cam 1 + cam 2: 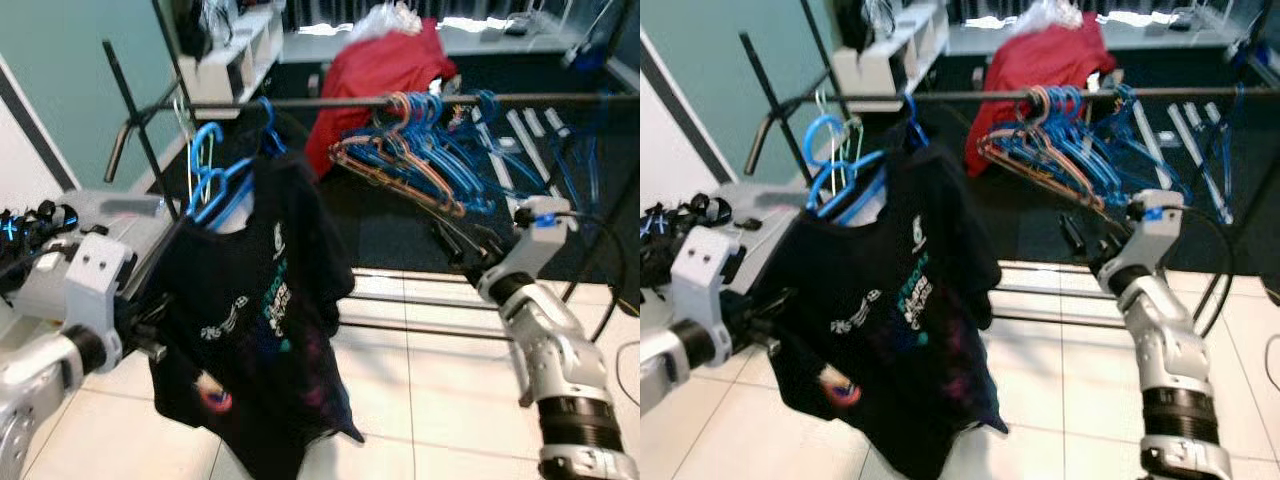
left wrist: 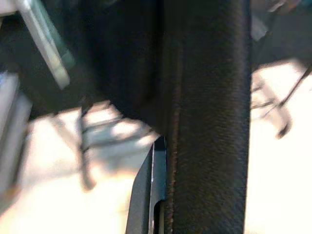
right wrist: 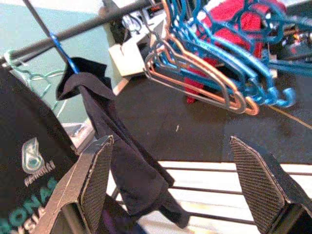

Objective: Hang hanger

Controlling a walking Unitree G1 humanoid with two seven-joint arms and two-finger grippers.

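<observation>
A black T-shirt [image 1: 260, 330] with a printed front hangs on a blue hanger [image 1: 266, 115], whose hook is off the dark rail [image 1: 560, 98] near its left end. My left gripper [image 1: 150, 335] is at the shirt's left edge, low down, shut on the fabric. In the left wrist view black cloth [image 2: 207, 122] runs right along a finger [image 2: 148, 195]. My right gripper [image 1: 455, 245] stands open in front of the rail, right of the shirt and below the empty hangers, with nothing between its fingers [image 3: 97, 170].
Several empty blue and orange hangers [image 1: 420, 150] crowd the rail's middle, with pale green ones [image 1: 205, 170] left of the shirt. A red cloth [image 1: 375, 70] lies behind. There is a white shelf [image 1: 235, 55] at back left, a grey case [image 1: 110, 215] at left, and the rack's floor bars [image 1: 420, 300] below.
</observation>
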